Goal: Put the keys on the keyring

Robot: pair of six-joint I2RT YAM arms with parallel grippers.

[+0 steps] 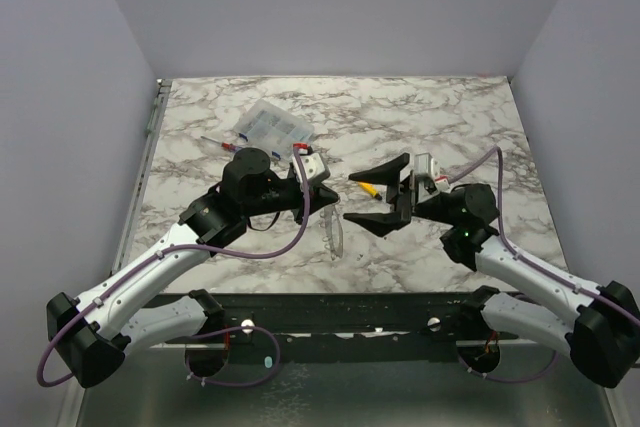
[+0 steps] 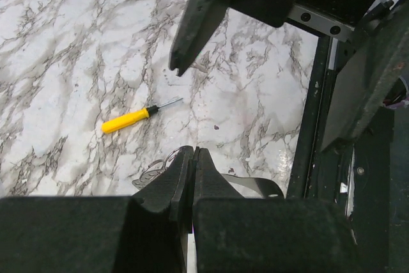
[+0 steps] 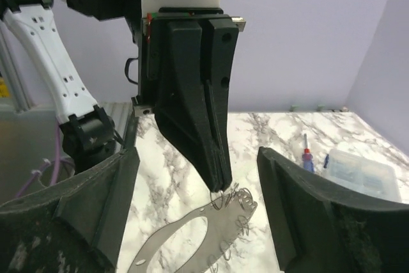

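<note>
Keyring [image 3: 153, 254] hangs pinched in your closed left gripper [image 3: 217, 183], right gripper [image 1: 350, 199] wide and empty opposite; no key shows, and the right gripper is to take over the keyring next.

Box [image 1: 278, 125] sat at the back of the table [image 1: 450, 117], a screwdriver [image 1: 215, 142] just left of it, a shorter screwdriver [image 1: 368, 188] lay mid-table beneath the right gripper [image 1: 348, 197], left gripper [image 3: 220, 183] faced it from the left, keyring [image 3: 225, 222] hanging under its tips.

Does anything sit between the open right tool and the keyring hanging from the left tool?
Nothing visible. The keyring dangles from the shut left tool, straight ahead of the right tool, with open air between them.
</note>
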